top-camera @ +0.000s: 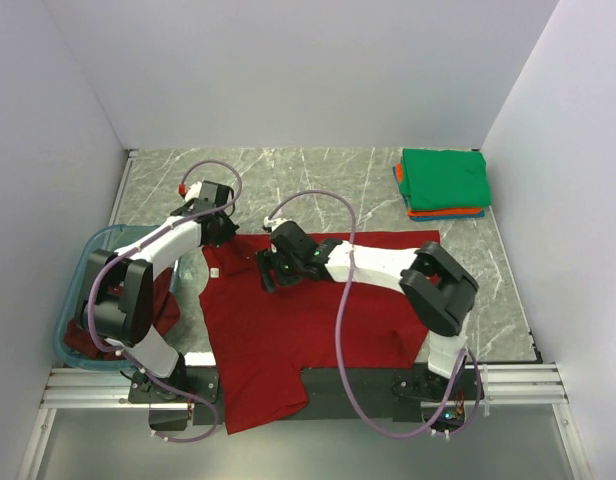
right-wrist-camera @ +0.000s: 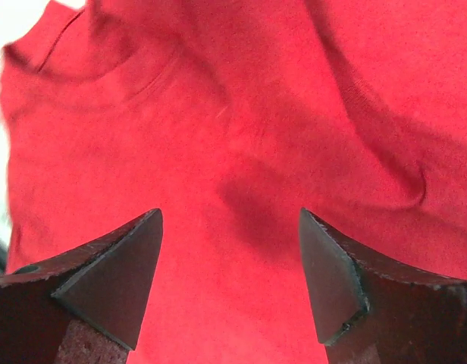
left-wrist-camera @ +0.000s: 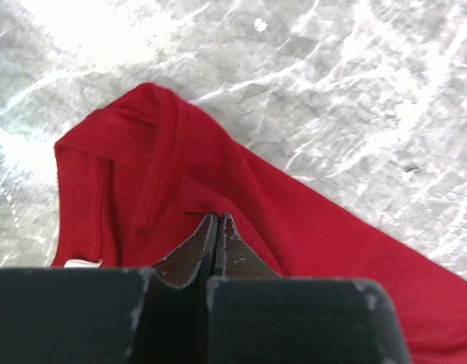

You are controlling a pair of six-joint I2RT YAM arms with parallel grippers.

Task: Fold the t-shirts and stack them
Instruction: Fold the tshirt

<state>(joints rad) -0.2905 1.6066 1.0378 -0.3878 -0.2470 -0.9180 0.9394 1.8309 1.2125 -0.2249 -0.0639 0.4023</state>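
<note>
Your red shirt (top-camera: 288,330) lies spread across the middle of the table (top-camera: 318,180). Its far edge runs roughly straight from left to right, and one part hangs over the near edge between the two arm bases.

Your left gripper (top-camera: 220,232) sits at the shirt's far left corner by the collar. In the left wrist view its fingers (left-wrist-camera: 217,227) are pressed fully together. A small fold of the red shirt (left-wrist-camera: 294,212) runs up into the tips, so it looks pinched there.

Your right gripper (top-camera: 271,275) is over the shirt just beside the left one. Its fingers (right-wrist-camera: 230,220) are spread wide above flat red cloth (right-wrist-camera: 241,98), with nothing between them.

Bare marble is open behind the shirt up to the back wall. The stack (top-camera: 443,180), green on top, sits in the far right corner, apart from the shirt's edge.

On your left the tub (top-camera: 73,290) takes up the table's side. It holds a maroon shirt (top-camera: 168,305), and your left arm reaches over it. Your right arm lies across the shirt's right half.
</note>
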